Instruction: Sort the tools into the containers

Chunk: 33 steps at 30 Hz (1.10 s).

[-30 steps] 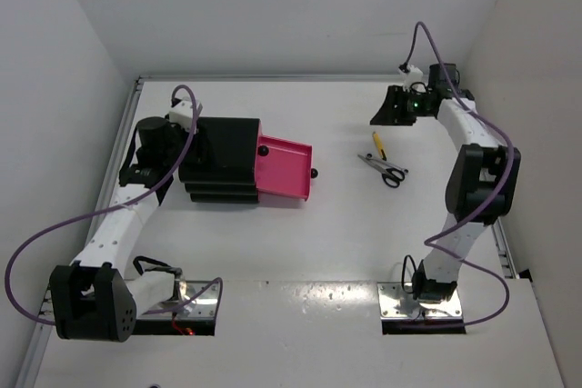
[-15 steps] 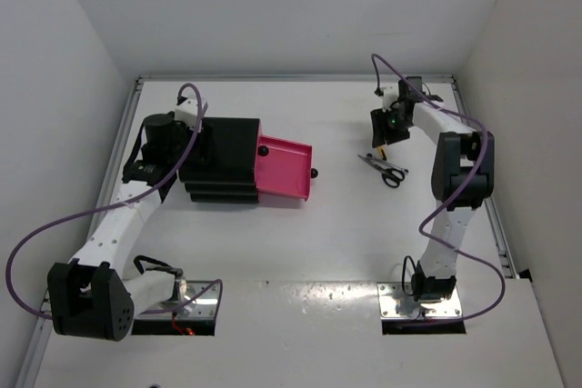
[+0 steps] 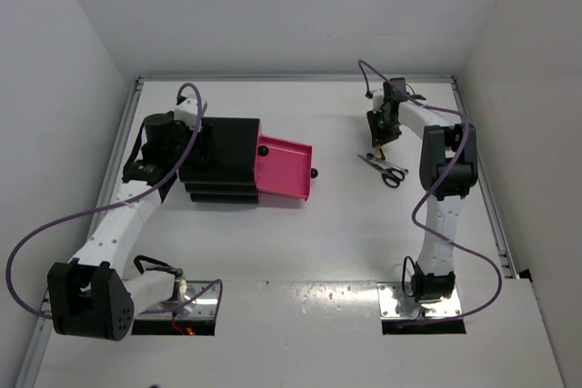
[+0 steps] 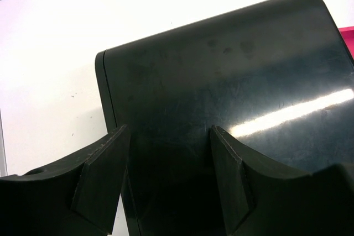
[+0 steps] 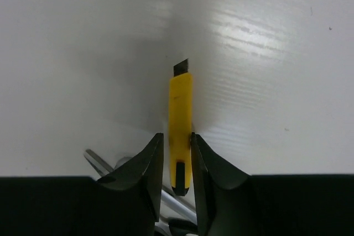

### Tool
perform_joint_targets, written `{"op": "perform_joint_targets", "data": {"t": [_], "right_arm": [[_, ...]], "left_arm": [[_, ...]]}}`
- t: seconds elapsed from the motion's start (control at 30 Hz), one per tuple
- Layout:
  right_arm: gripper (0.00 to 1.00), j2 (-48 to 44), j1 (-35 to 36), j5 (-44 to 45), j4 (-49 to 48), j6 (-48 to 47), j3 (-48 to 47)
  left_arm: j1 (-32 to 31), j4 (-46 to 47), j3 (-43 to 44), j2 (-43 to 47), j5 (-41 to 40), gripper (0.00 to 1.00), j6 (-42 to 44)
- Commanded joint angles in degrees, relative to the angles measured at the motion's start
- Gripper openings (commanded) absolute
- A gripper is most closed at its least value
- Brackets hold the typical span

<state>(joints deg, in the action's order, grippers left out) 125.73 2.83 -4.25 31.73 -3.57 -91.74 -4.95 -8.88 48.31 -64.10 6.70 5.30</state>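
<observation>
The yellow-handled tool (image 5: 180, 109) lies on the white table with its black tip pointing away. My right gripper (image 5: 177, 139) is closing on its near end, one finger on each side; in the top view the gripper (image 3: 379, 138) covers the tool. The black-handled scissors (image 3: 391, 173) and the slim silver wrench (image 5: 98, 161) lie just beside it. The black drawer unit (image 3: 223, 156) stands at the left with a lower pink drawer (image 3: 284, 170) pulled out. My left gripper (image 4: 168, 131) is open over the unit's black top (image 4: 232, 81). The blue stick is out of view.
The open drawer's black knob (image 3: 315, 173) points toward the table's middle, and a second knob (image 3: 263, 149) shows at the unit's front. White walls close in the table at the back and both sides.
My right arm has swung left from the back right corner and come down over the yellow-handled tool, jaws closing round it. The left arm and the drawer unit have not moved.
</observation>
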Motion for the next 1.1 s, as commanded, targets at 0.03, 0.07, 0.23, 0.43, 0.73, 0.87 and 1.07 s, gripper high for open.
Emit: {"op": "perform_joint_targets", "data": {"t": [0.03, 0.07, 0.23, 0.43, 0.73, 0.87, 1.07], "right_arm": [[0.24, 1.6, 0.5, 4.3, -1.0, 2.9, -4.8], [0.21, 2.2, 0.5, 3.7, 0.6, 2.9, -5.5], [0.05, 0.0, 0.0, -1.4, 2.8, 3.4, -6.0], [0.02, -13.7, -0.5, -15.1, 6.0, 5.6, -1.5], [0.02, -31.1, 9.2, -36.0, -4.8, 15.1, 14.5], [0.02, -29.6, 15.8, -35.6, -8.8, 18.2, 14.9], [0.02, -24.0, 22.3, -35.0, -16.6, 23.9, 14.4]], "left_arm": [[-0.6, -3.9, 0.4, -1.0, -2.0, 0.66, 0.1], [-0.6, -3.9, 0.4, -1.0, -2.0, 0.66, 0.1], [-0.6, -3.9, -0.2, -1.0, -2.0, 0.66, 0.1], [-0.6, -3.9, -0.2, 0.0, -1.5, 0.66, -1.2], [-0.6, -3.9, -0.2, 0.5, -1.5, 0.66, -1.2], [-0.6, -3.9, -0.2, 0.6, -1.5, 0.66, -1.2], [-0.6, -4.4, -0.2, 0.6, -1.5, 0.66, -1.2]]}}
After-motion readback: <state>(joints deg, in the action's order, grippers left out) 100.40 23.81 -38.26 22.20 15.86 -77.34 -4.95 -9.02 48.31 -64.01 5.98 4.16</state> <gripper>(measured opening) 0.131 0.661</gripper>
